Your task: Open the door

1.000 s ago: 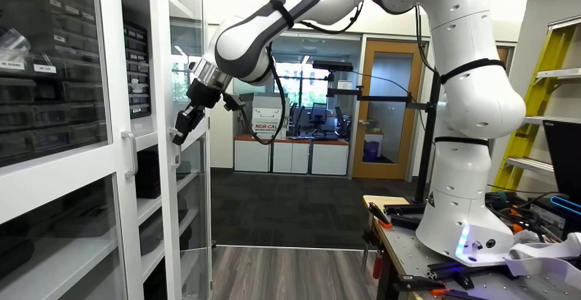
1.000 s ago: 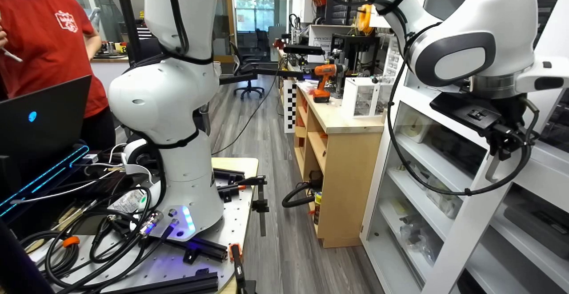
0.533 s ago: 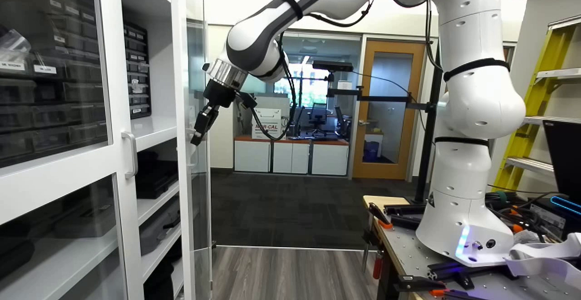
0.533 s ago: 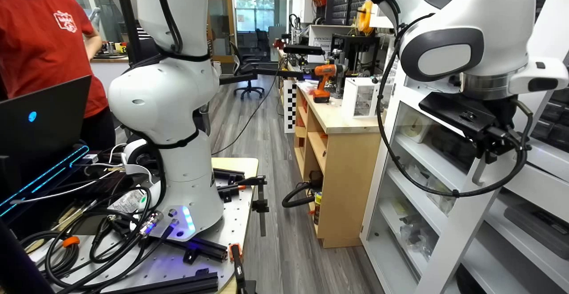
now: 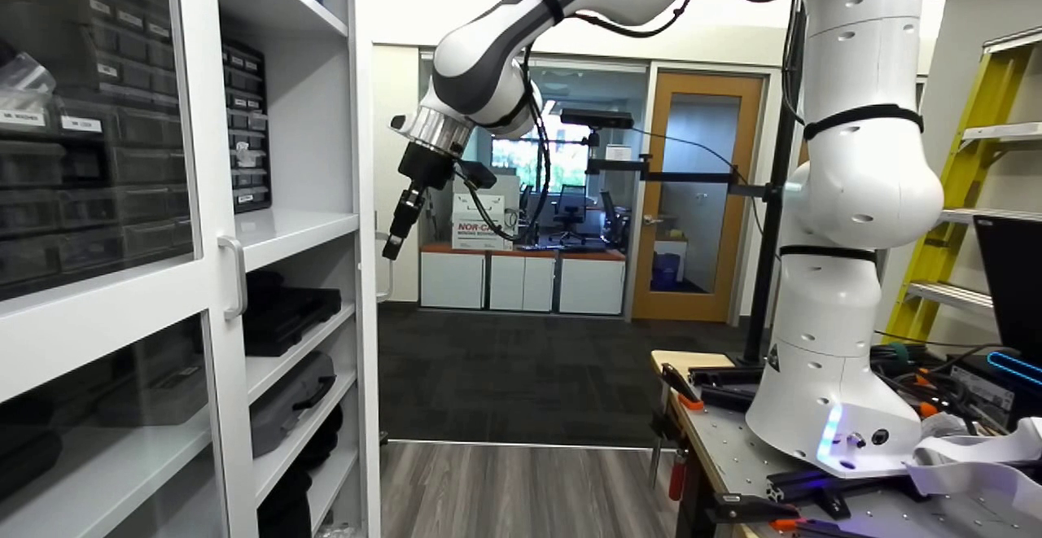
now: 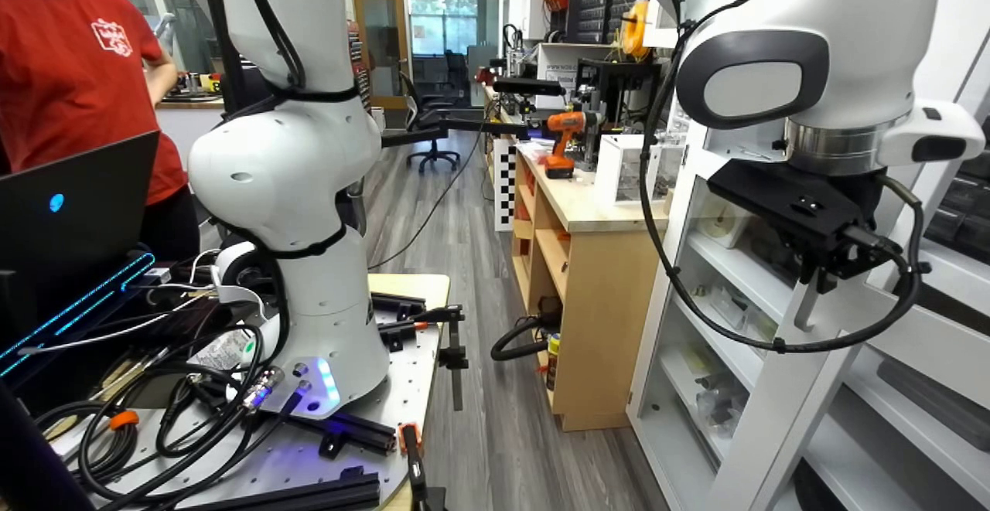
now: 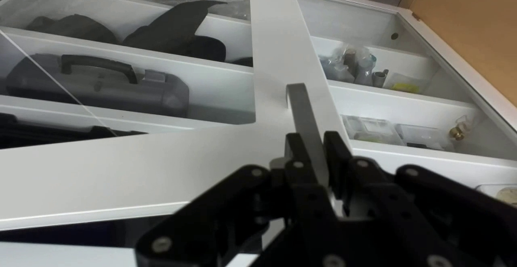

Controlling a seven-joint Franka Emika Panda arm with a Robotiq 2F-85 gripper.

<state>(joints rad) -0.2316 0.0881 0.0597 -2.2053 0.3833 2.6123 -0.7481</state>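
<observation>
The hand [image 7: 316, 142] has its two fingers [image 7: 337, 150] close on both sides of the slim white bar handle [image 7: 307, 115], and I judge that it pinches this bar. The handle sits near the free edge of the white-framed glass cabinet door [image 7: 276, 45]. Compared with one second ago, hand and door are together farther out: the free edge stands well apart from the twin glass door [image 5: 220, 375], and in an exterior view the door appears almost edge-on, at the far edge of the cabinet [image 5: 309, 115]. There the shelves [image 5: 297, 229], with a grey tool case [image 5: 281, 404], show without glass before them. So the opening seems well advanced; perhaps some more pull along the arc is needed, and a straight pull could let the bar slip.

Behind the twin glass door, plastic drawers [image 5: 89, 204] carry white labels [image 5: 80, 124], too small for sure reading. Near the edge of the surface [image 5: 728, 448] away from the cabinet, a laptop [image 6: 93, 186] shows a glowing blue alien-head logo [image 6: 56, 202], probably Alienware. Farthest, a white carton [image 5: 470, 220] bears red letters, "NOR-C", the rest partly covered.
</observation>
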